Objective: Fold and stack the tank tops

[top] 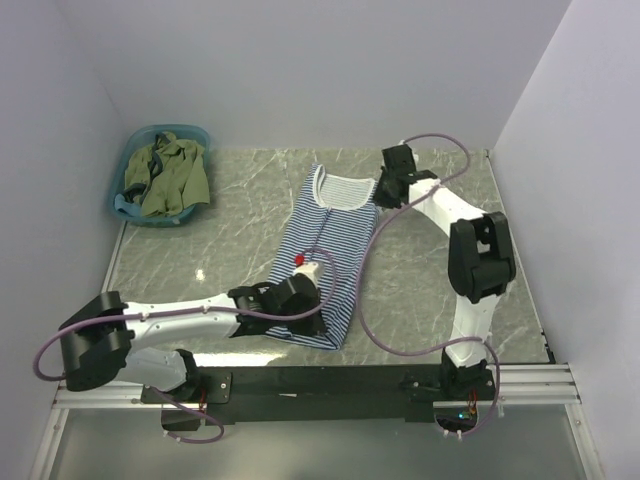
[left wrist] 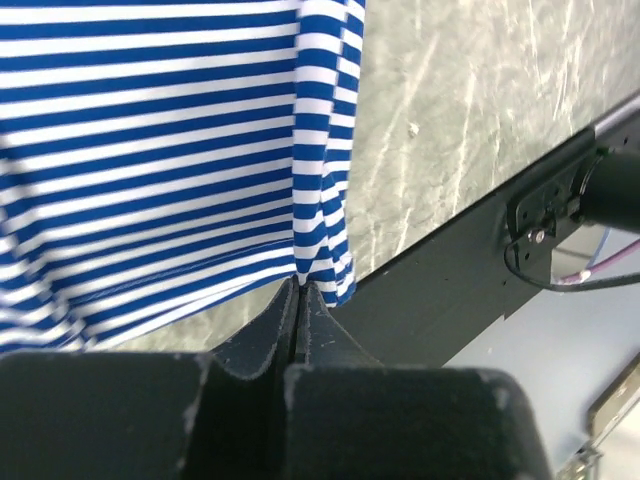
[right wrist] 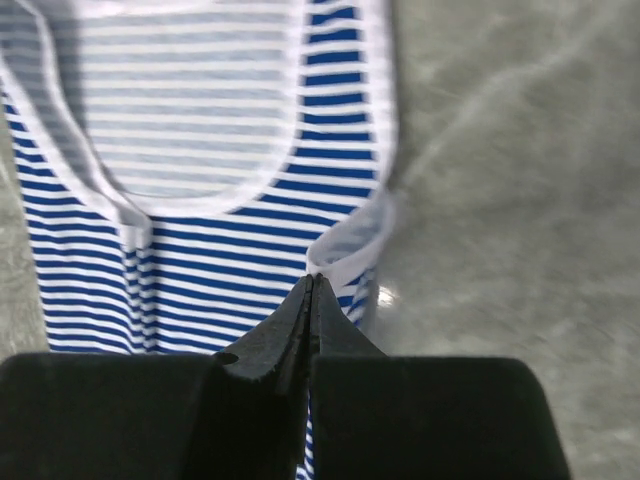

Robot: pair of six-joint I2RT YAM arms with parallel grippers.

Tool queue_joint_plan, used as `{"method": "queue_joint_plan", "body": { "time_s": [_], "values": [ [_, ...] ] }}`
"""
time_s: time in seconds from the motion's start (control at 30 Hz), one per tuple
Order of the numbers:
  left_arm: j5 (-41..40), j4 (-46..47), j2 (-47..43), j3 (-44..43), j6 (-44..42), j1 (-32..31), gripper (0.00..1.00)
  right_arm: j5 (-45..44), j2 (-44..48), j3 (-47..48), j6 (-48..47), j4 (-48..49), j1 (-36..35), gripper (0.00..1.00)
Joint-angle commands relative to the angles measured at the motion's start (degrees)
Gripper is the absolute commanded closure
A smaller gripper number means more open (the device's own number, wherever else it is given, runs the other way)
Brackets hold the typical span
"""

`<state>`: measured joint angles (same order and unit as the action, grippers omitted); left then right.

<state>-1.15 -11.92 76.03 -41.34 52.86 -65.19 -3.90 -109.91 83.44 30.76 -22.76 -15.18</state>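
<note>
Our left gripper was pressed shut on the bottom hem corner of the navy-and-white striped tank top, which lay spread out on the marble table. Our right gripper pinched its white-trimmed armhole edge.

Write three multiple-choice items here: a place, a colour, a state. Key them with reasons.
1. Where is the basin? A far left corner; B far right corner; C between the arm bases.
2. The striped top is: A red and white; B navy and white; C green and black.
3. The left claw is: A open in the air; B shut on the basin; C shut on the striped top.
Key: 1 A, it shows at the top view's upper left; 2 B, both wrist views show blue-white stripes; 3 C, it is closed with the hem's corner pinched.
</note>
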Motion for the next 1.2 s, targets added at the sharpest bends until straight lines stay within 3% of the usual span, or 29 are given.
{"method": "queue_joint_plan", "body": {
  "time_s": [0.0,0.4,1.07,1.17],
  "values": [
    [-2.89,-1.87,-4.3,1.61,3.82,0.85,1.0,-1.99,-4.16,5.76,0.09,-1.93,-2.04,1.0],
    [-8.25,-12.94,-8.88,5.22,11.3,1.29,0.99,-3.48,-15.59,23.25,0.35,-6.24,-8.46,1.0],
    [-11.6,-19.19,-9.32,5.84,12.79,3.05,1.0,-1.64,-21.84,28.62,0.17,-4.75,-10.48,1.0],
    [-11.42,-19.54,-8.97,5.22,12.35,3.05,0.99,-0.76,-22.02,28.45,0.0,-3.69,-10.4,0.91]
  ]
}}
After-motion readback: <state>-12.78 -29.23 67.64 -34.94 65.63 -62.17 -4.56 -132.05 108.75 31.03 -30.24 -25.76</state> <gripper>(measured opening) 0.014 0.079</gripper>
